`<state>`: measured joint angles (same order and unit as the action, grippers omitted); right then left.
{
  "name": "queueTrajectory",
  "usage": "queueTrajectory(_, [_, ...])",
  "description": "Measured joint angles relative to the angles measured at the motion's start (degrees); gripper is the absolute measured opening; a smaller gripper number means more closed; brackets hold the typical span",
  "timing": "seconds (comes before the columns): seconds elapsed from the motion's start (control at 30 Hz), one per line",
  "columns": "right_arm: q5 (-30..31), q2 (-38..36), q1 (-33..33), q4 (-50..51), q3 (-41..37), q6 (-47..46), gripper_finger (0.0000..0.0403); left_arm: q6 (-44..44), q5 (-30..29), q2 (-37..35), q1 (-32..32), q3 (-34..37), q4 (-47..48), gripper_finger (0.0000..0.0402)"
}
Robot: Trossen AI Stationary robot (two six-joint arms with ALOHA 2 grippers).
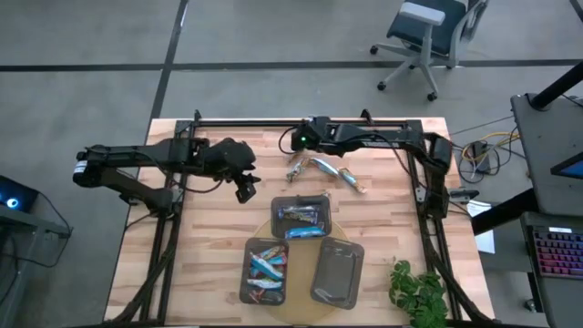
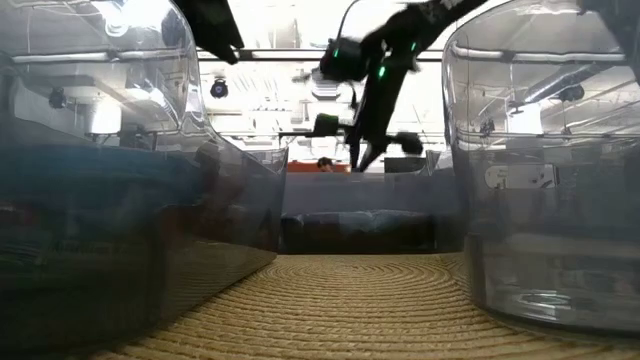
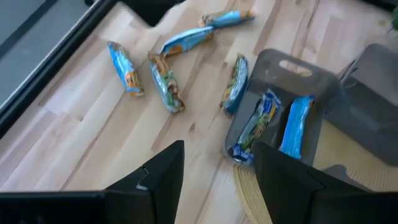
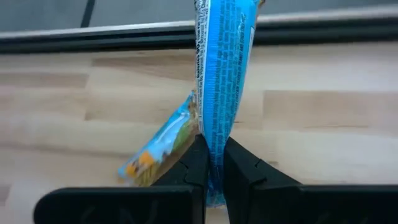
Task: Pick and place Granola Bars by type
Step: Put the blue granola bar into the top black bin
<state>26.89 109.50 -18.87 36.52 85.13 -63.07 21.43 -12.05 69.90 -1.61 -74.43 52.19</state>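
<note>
High view: the wooden bench (image 1: 209, 246) carries three dark trays on a round woven mat (image 1: 273, 223); the upper tray (image 1: 303, 219) and the lower left tray (image 1: 267, 270) hold blue bars, and the lower right tray (image 1: 337, 272) looks bare. A few loose granola bars (image 1: 330, 169) (image 1: 296, 167) lie near the bench's far edge, just beside the right gripper. The left gripper (image 1: 246, 189) hovers over bare wood left of the upper tray. Low view: tray walls fill both sides; between them the right gripper hangs off the bench, but what it holds cannot be made out here. Left wrist view: the left gripper (image 3: 214, 171) stands apart and empty; loose bars are scattered beyond it, and two bars lie in the near tray. Right wrist view: the right gripper (image 4: 213, 165) is clamped on a blue bar (image 4: 222, 62) at one end of its wrapper, the bar's length hanging free; another bar (image 4: 163, 143) lies on the wood behind. Judgement: the bars look light, with slick crinkly wrappers and a firmer middle. A pinch at the flat end seal could slip or swing; mid-body across the width seems surer.
</note>
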Motion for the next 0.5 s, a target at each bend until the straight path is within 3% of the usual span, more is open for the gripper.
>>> queueTrajectory(0.23, [0.66,-10.62,3.85,3.95,-0.03,11.97,0.0018,-0.66,-0.11,-2.66,0.0,0.0,-2.96,0.0174])
queueTrajectory(0.5, [-13.06,-19.39,9.98,3.95,-0.16,33.76,0.0018,-2.73,-0.17,-4.9,0.0,0.0,-5.24,0.0174])
